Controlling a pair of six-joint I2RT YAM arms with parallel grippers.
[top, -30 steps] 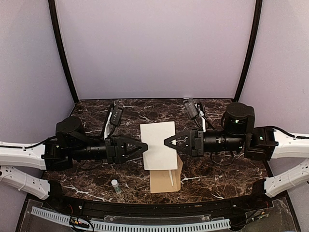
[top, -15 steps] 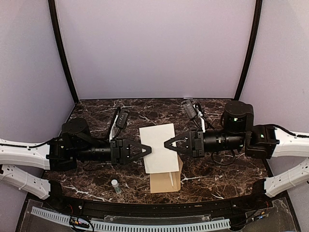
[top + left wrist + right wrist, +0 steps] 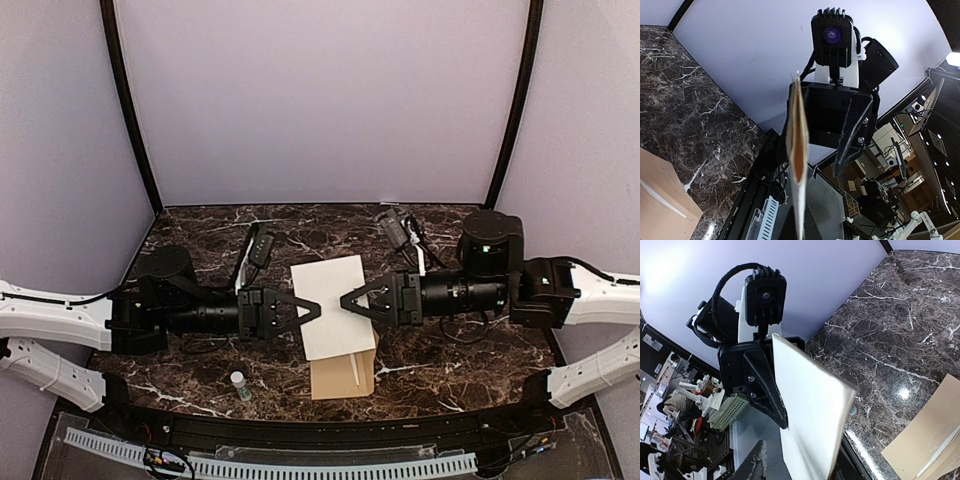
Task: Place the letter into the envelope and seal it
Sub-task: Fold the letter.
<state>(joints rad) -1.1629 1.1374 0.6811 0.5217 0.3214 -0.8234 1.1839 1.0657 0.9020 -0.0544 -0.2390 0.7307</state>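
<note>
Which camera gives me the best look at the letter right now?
Top external: the letter shows nearly its whole white face. Left wrist sees it only edge-on; right wrist shows one face at a slant, with the lower end out of frame.

1. Left arm (image 3: 50, 320) and right arm (image 3: 600, 300) are showing white outer links, with black cables trailing along them.
2. Black cylindrical motor housings are sitting at the joints; a small green light (image 3: 487, 243) is glowing on the right one.
3. Left gripper (image 3: 312, 312) and right gripper (image 3: 345, 300) are showing black angular fingers with silver screws.
4. Each wrist is carrying a black finned camera box (image 3: 831, 35) on a white bracket.
</note>
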